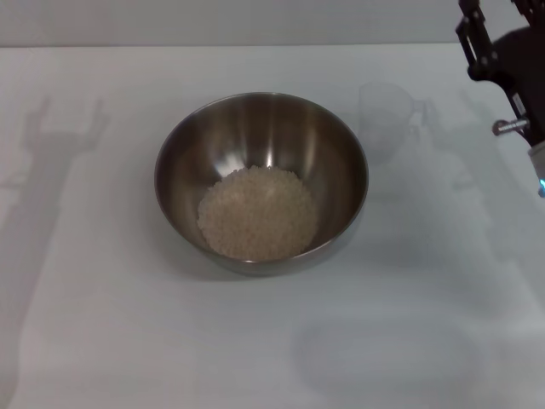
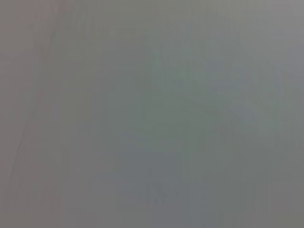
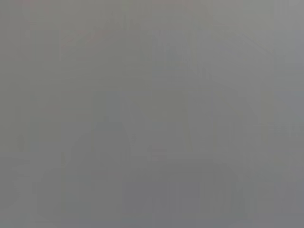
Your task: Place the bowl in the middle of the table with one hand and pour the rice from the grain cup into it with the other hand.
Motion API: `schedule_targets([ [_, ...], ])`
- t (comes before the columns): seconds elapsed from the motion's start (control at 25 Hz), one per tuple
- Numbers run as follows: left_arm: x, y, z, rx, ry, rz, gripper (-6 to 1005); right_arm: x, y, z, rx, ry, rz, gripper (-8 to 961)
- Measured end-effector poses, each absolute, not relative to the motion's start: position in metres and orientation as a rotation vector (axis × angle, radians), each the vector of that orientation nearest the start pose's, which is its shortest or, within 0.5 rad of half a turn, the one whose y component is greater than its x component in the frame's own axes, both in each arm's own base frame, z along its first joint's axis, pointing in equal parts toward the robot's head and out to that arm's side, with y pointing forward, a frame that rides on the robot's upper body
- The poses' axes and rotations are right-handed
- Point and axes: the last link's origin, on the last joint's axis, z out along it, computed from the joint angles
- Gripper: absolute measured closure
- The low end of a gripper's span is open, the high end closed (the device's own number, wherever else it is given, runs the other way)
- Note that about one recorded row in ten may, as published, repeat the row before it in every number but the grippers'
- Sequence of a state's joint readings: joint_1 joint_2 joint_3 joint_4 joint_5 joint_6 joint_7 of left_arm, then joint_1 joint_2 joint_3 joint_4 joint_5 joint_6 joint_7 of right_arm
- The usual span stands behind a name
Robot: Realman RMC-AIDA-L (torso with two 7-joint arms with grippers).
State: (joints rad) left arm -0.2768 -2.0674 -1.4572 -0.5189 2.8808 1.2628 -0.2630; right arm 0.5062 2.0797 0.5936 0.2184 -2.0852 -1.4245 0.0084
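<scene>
The stainless-steel bowl (image 1: 261, 182) stands in the middle of the white table (image 1: 102, 324). The rice (image 1: 258, 213) lies as a pale heap on the bowl's bottom. The transparent grain cup (image 1: 385, 119) stands upright on the table just behind and to the right of the bowl, and looks empty. My right gripper (image 1: 477, 51) hangs at the head view's top right corner, raised above the table and apart from the cup, holding nothing. My left gripper is out of view; only its shadow falls on the table at the left. Both wrist views show only plain grey.
The table's far edge runs along the top of the head view. Faint shadows of both arms lie on the tabletop to the left and right of the bowl.
</scene>
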Motion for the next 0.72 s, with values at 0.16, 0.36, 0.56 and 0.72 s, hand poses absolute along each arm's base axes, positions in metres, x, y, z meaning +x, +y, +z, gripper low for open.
schedule_targets([
  [0.16, -0.284, 0.329, 0.054, -1.381, -0.321, -1.058, 167, 0.253, 0.345, -0.012, -1.598, 0.191, 0.927, 422],
  [0.36, -0.283, 0.327, 0.055, -1.377, -0.308, -1.067, 167, 0.25, 0.347, -0.011, -1.599, 0.177, 0.929, 422],
  [0.56, -0.282, 0.325, 0.056, -1.371, -0.3, -1.084, 167, 0.252, 0.349, -0.007, -1.576, 0.182, 0.924, 422],
  [0.72, -0.281, 0.324, 0.056, -1.37, -0.291, -1.091, 167, 0.255, 0.349, 0.0, -1.536, 0.172, 0.923, 422],
])
